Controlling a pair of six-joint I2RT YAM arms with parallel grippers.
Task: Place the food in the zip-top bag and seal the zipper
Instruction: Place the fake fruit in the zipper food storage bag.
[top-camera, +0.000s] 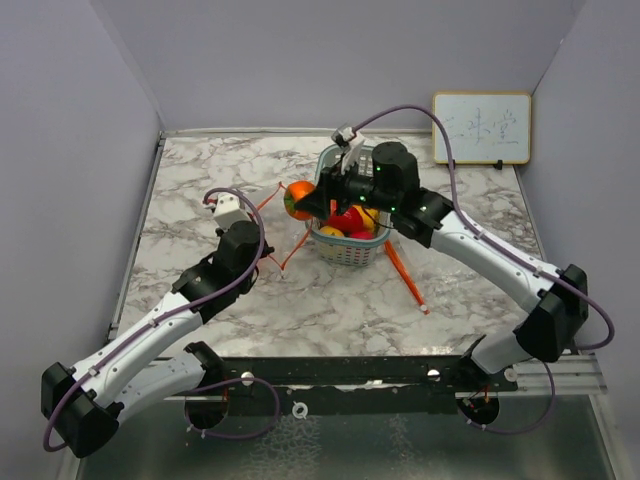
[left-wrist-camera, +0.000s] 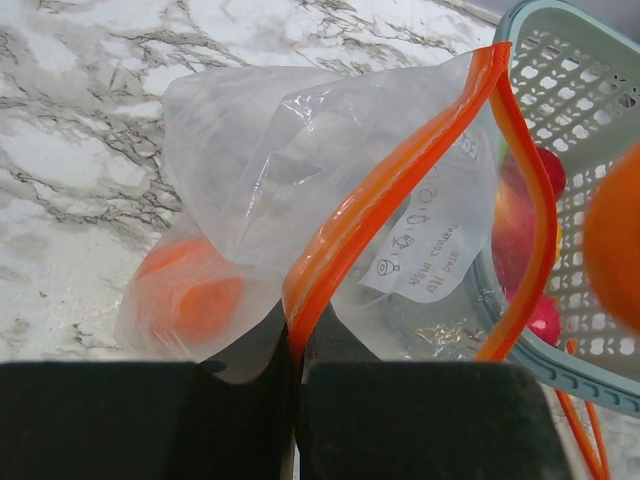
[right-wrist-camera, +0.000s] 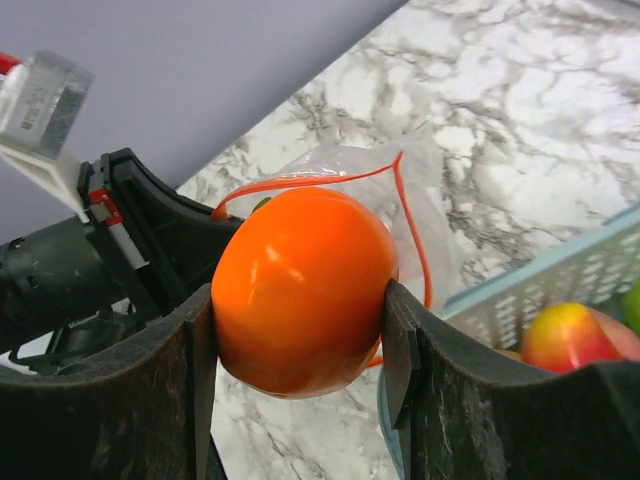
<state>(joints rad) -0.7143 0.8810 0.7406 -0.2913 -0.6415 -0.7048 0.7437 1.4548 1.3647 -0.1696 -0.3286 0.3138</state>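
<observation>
My right gripper (top-camera: 308, 204) is shut on a glossy orange toy fruit (top-camera: 294, 196), held in the air just left of the pale teal basket (top-camera: 352, 256). In the right wrist view the fruit (right-wrist-camera: 300, 290) sits between both pads, right in front of the open mouth of the clear zip-top bag (right-wrist-camera: 340, 165). My left gripper (left-wrist-camera: 298, 365) is shut on the bag's orange zipper strip (left-wrist-camera: 400, 190) and holds it up. One orange fruit (left-wrist-camera: 190, 290) lies inside the bag (left-wrist-camera: 300, 150). Red, yellow and green fruits (top-camera: 350, 220) are in the basket.
The basket (left-wrist-camera: 590, 90) stands close to the right of the bag. A thin orange strip (top-camera: 405, 275) lies on the marble table (top-camera: 200, 170) to the right of the basket. A small whiteboard (top-camera: 481, 128) leans at the back right wall.
</observation>
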